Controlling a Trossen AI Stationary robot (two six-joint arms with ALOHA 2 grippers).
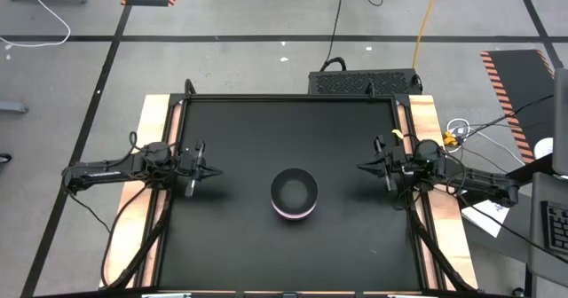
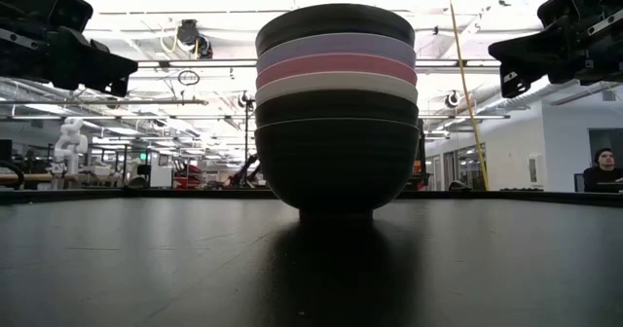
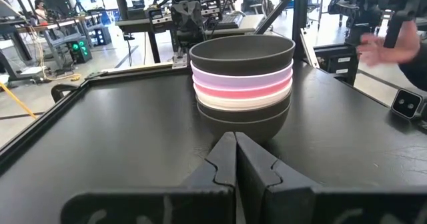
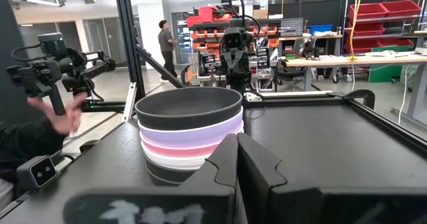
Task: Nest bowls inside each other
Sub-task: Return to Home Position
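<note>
The bowls (image 1: 294, 194) stand nested in one stack at the middle of the black table, resting on the lowest bowl's foot (image 2: 336, 213). From the top the stack (image 2: 336, 103) reads black, lavender, pink, white, then two black bowls. The stack also shows in the left wrist view (image 3: 243, 84) and in the right wrist view (image 4: 189, 134). My left gripper (image 1: 211, 170) hovers shut at the table's left side, well clear of the stack. My right gripper (image 1: 366, 166) hovers shut at the right side, also clear.
The table's raised black rim (image 1: 293, 98) runs round the dark surface. Wooden boards (image 1: 151, 121) flank it left and right. A person's hand holding a handle device (image 4: 50, 84) shows beyond the table's edge in the wrist views. Other people stand in the room behind.
</note>
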